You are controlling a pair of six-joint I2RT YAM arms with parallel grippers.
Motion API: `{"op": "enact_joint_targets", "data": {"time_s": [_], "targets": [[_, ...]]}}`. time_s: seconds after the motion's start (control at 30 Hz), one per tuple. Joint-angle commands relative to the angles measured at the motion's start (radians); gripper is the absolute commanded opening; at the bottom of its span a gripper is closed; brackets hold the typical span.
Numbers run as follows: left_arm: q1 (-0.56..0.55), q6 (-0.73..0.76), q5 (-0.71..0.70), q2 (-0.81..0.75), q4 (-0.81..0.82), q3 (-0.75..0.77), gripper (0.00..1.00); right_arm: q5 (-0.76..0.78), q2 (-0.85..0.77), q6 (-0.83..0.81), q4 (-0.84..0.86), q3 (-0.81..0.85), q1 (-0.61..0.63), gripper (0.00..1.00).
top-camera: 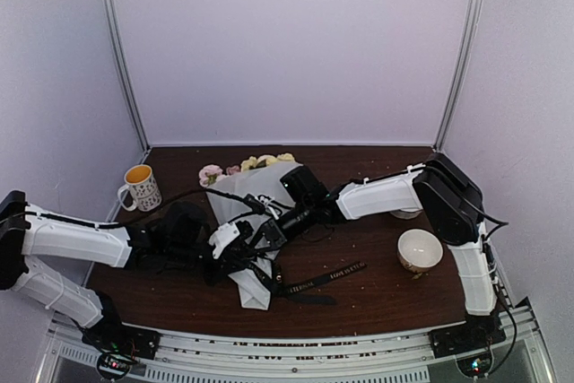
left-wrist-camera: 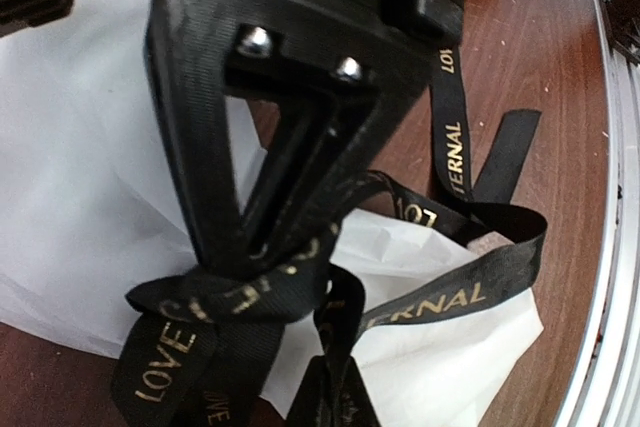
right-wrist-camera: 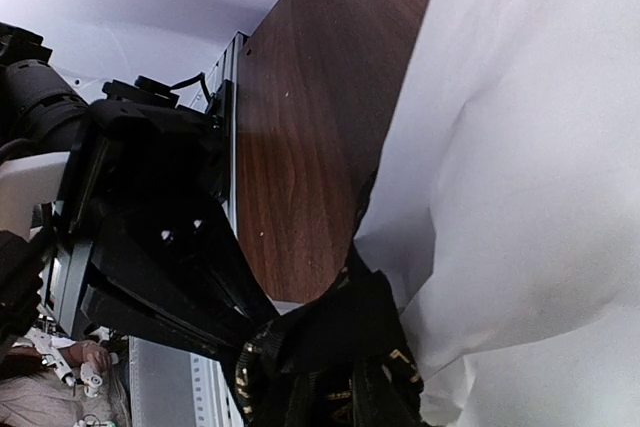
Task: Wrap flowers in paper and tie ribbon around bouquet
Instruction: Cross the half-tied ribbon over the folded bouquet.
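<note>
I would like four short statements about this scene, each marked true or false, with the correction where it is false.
1. The ribbon bears gold lettering. True.
2. The mug stands on the right side of the table. False: it stands on the left; a bowl is on the right.
3. The left gripper is shut on the ribbon. True.
4. The flowers lie loose, away from the paper. False: they stick out of the far end of the paper.

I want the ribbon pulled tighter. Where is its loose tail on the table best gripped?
Probably pinch the ribbon near its free end, from above, jaws across its width: that tail lies flat and straight on the bare table, clear of the bouquet.
</note>
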Motion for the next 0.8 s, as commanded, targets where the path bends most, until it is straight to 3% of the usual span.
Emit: {"op": "enact_joint_targets", "data": {"time_s": [0.0,0.2,0.37,0.67,0.77], "targets": [[0.009,-0.017,-0.107,-0.017,0.083,0.008,0.00,-0.041,0.006,-0.019,0.019,0.031,0.005,0.16],[0.010,-0.013,-0.123,0.034,0.067,0.040,0.00,-0.058,-0.013,-0.002,0.098,0.001,0.007,0.16],[0.011,-0.005,-0.068,-0.014,0.079,0.040,0.01,-0.043,-0.004,0.007,0.108,0.002,0.007,0.16],[0.029,0.004,-0.077,-0.015,0.060,0.027,0.14,-0.039,0.017,0.026,0.116,0.025,0.003,0.17],[0.029,0.000,-0.072,0.013,0.063,0.035,0.06,-0.041,0.016,0.025,0.116,0.022,0.003,0.17]]}}
